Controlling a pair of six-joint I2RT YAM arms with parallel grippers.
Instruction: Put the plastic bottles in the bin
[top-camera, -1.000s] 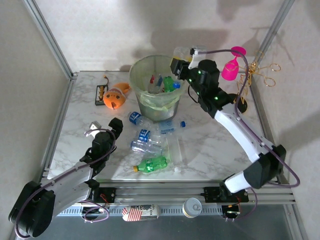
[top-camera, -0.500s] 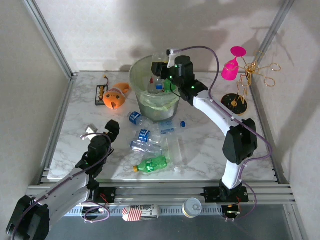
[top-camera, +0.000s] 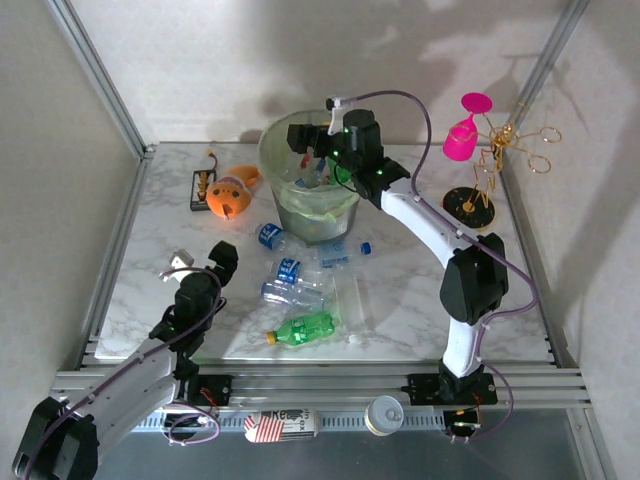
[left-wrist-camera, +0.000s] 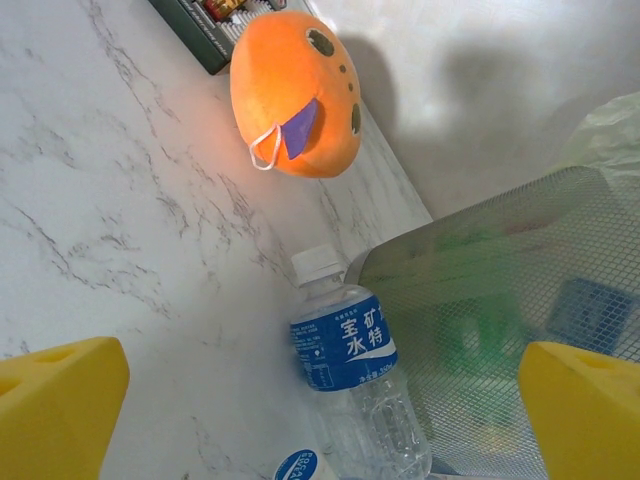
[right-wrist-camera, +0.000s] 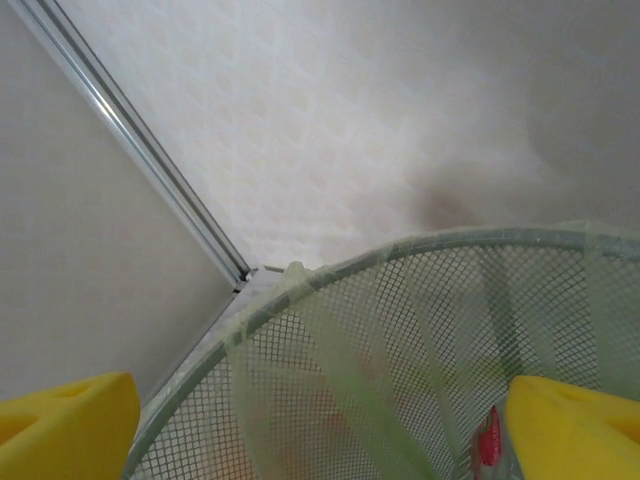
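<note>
Currently the right gripper (top-camera: 306, 141) hangs over the bin (top-camera: 318, 216), upper centre of the top view, jaws spread wide. Several plastic bottles (top-camera: 322, 176) lie inside it. The left gripper (top-camera: 207, 262), lower left, jaws also wide, faces a clear bottle (left-wrist-camera: 350, 360) beside the bin wall. One green bottle (top-camera: 305, 327) lies mid-frame on the table (top-camera: 420, 290).

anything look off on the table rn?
Nothing spilled or broken. Several plastic bottles lie on their sides, scattered across the table in front of the bin, some apparently crushed. An orange plush toy sits left of the bin, one of several non-bottle items.
</note>
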